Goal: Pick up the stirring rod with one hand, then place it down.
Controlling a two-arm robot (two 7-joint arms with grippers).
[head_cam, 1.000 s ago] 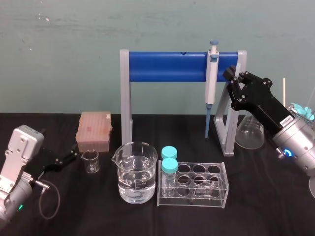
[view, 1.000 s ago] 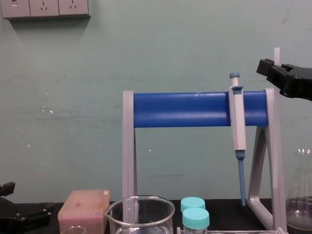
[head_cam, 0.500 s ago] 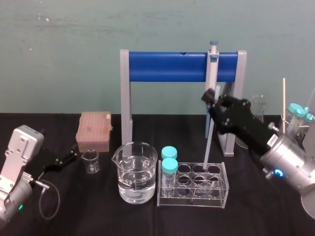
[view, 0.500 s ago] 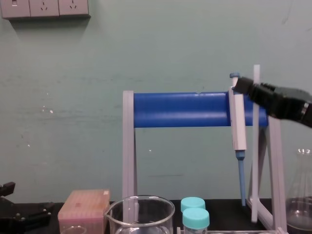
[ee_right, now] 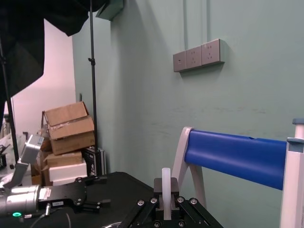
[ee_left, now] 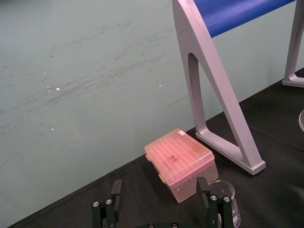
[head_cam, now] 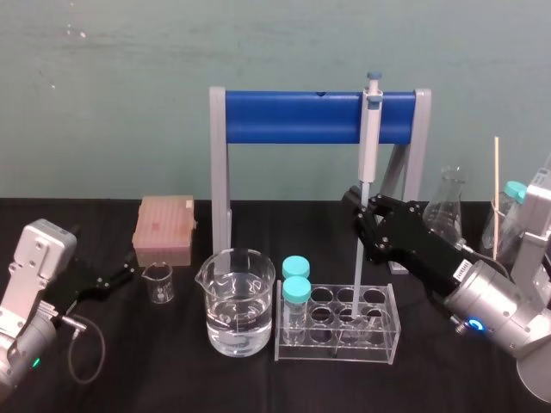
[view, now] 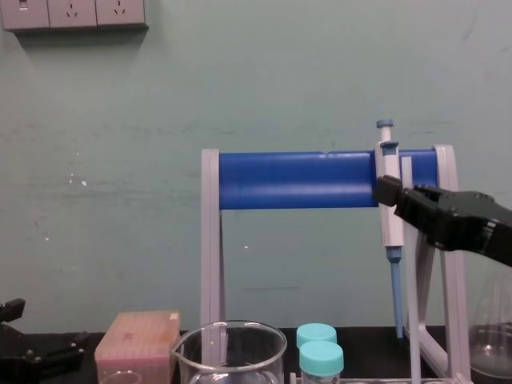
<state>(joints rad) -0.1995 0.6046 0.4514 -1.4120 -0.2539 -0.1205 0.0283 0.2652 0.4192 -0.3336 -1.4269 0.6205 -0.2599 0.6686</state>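
The stirring rod (head_cam: 355, 275) is a thin whitish stick standing almost upright, with my right gripper (head_cam: 362, 209) shut on its upper part. Its lower end reaches down into the clear test tube rack (head_cam: 392, 340); I cannot tell which hole. In the chest view the stirring rod (view: 414, 320) runs down past the right gripper (view: 386, 190), just in front of the hanging pipette (view: 389, 208). The right wrist view shows the stirring rod (ee_right: 166, 183) pinched between the two fingers. My left gripper (head_cam: 116, 277) rests open at the left of the table, its fingers (ee_left: 203, 186) spread with nothing between them.
A blue-barred stand (head_cam: 293, 116) holds the pipette (head_cam: 368, 138). In front stand a large beaker of water (head_cam: 237, 310), a small beaker (head_cam: 158, 282), a pink tip box (head_cam: 164, 228) and two teal-capped tubes (head_cam: 296, 280) in the rack. A flask (head_cam: 448, 206) and a thin tan stick (head_cam: 497, 181) are at the right.
My right gripper has swung left and down with the stirring rod, from high by the stand's right post to just above the rack. The left arm has not moved.
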